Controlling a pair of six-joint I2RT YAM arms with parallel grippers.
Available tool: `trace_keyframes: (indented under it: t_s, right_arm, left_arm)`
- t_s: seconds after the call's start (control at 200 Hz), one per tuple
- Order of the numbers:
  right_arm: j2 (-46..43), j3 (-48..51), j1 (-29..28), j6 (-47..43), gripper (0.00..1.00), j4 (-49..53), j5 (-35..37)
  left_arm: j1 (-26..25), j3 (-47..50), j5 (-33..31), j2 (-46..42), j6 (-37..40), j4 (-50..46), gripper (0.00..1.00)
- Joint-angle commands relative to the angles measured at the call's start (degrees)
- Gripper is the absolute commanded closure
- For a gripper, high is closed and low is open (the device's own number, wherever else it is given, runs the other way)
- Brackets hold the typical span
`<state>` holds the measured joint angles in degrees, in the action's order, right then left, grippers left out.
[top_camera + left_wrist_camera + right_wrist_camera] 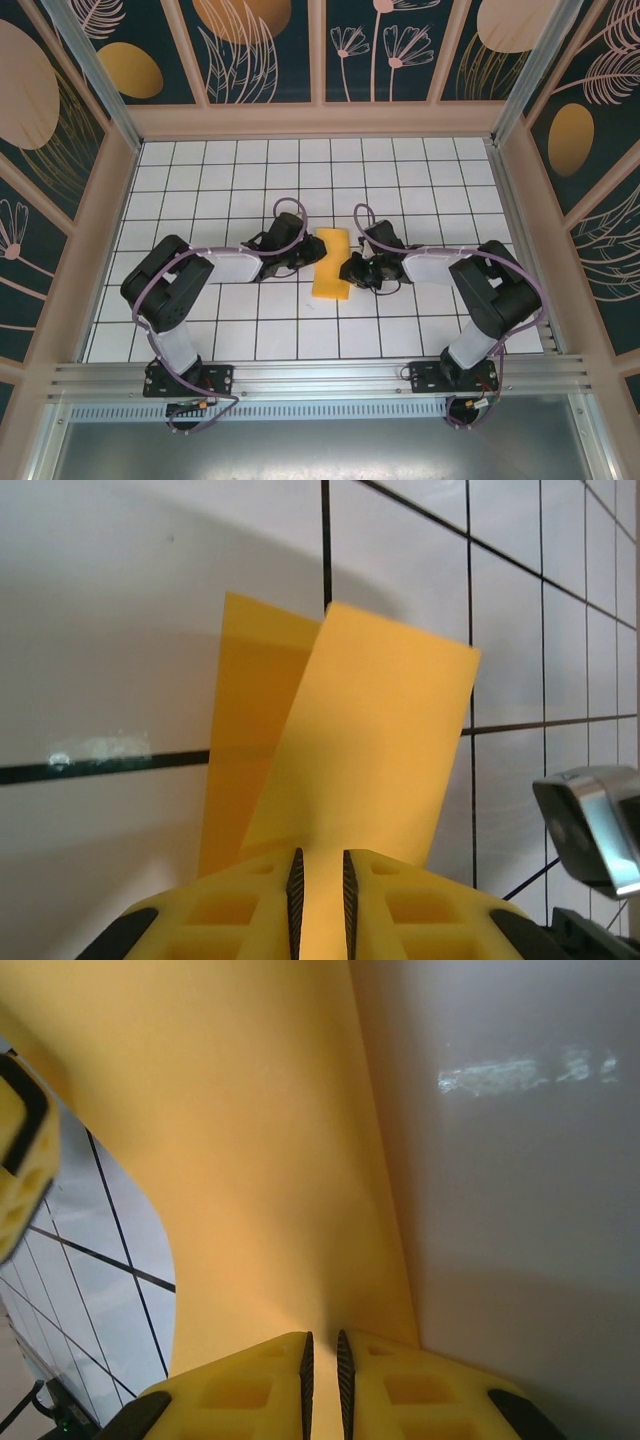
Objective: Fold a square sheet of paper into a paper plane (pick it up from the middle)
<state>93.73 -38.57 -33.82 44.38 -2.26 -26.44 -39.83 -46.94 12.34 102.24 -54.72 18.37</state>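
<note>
Left gripper [320, 868] had part-open jaws over the paper [365, 745] at the bottom centre of its wrist view, with two orange flaps fanning toward the upper middle. Right gripper [322, 1350] had part-open jaws over the paper too, at the bottom centre of its view. From above, the paper sat mid-frame between both grippers, over the table [250, 180].

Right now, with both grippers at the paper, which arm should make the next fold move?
Left, likely. The left gripper is over the square sheet of paper with both splayed layers in plain sight ahead. The right gripper is also over it, but sees the sheet bending close up; let it anchor.
</note>
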Motion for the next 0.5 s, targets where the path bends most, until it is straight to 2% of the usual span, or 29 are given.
trace_keyframes:
  t_s: [0.0, 0.255, 0.495]
  right_arm:
    - [-0.6, 1.6, 0.8, 2.3, 0.80, -0.2, 1.8]
    - [-0.1, 1.7, 1.2, 2.7, 0.80, -0.5, 1.3]
    - [-2.0, 0.6, 1.6, 1.2, 0.80, -1.3, 0.1]
  left_arm:
    - [-1.2, 1.8, 1.5, -1.5, -1.5, 2.7, 0.79]
    - [-2.3, 4.4, 1.5, 0.0, -2.5, 3.7, 0.82]
    - [-2.3, 3.4, -0.6, 2.3, -1.3, -0.1, 0.86]
